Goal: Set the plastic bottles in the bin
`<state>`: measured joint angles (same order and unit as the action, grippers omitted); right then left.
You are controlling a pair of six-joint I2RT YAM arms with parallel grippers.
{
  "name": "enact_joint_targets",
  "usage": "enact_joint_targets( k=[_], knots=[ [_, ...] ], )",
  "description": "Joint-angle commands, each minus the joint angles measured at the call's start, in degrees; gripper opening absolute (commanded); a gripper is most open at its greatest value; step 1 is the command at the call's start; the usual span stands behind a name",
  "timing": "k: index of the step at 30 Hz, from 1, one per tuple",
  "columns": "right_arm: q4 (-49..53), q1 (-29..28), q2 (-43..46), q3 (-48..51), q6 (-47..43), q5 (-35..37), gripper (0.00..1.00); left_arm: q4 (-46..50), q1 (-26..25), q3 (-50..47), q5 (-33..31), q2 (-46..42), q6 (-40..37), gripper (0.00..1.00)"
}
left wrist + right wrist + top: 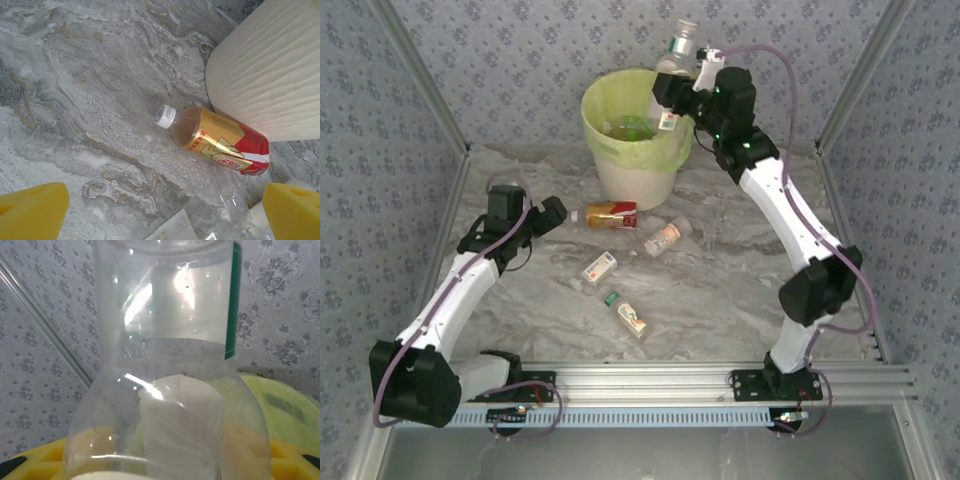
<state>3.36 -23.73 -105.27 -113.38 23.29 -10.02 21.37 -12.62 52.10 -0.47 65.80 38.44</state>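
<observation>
The right hand [678, 90] pinches a clear bottle [680, 45], neck up, above the right rim of the bin [632, 180], whose yellow-green liner holds a few bottles. The left hand [552, 214] hangs spread wide over the marbled surface [720, 290], just beside a red-and-gold labelled bottle [610, 214] lying near the bin's foot. Three more bottles [665, 238] lie scattered nearer the arms.

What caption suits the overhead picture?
Right tool holds a clear bottle above the lined bin; other bottles lie on the table.
</observation>
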Motion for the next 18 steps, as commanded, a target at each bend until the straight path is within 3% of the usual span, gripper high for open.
enact_joint_targets(
  k=[1,6,10,13,15,18],
  knots=[
    [3.8,0.3,-5.8,-9.0,-4.0,-3.6,0.43,1.0,0.3,-0.9,0.6,-1.9,-1.3,1.0],
    [12.1,0.2,-16.2,-24.8,-7.7,-1.1,0.44,2.0,0.3,-1.1,0.4,-2.5,-2.2,0.99],
    [15.7,0.3,-21.6,-31.4,-9.7,2.3,0.44,1.7,0.3,-1.4,1.0,-3.1,-3.0,1.0],
    [17.1,0.5,-24.1,-33.6,-9.6,0.8,0.46,0.0,0.3,-2.5,2.7,-4.1,-3.5,1.0],
    [18.1,0.5,-25.3,-34.7,-9.5,1.0,0.53,-0.7,0.3,-2.9,3.5,-4.5,-3.9,0.99],
    [20.1,0.5,-25.7,-36.1,-10.1,1.2,0.7,-0.8,0.3,-3.2,4.4,-4.5,-4.6,1.0]
  ],
)
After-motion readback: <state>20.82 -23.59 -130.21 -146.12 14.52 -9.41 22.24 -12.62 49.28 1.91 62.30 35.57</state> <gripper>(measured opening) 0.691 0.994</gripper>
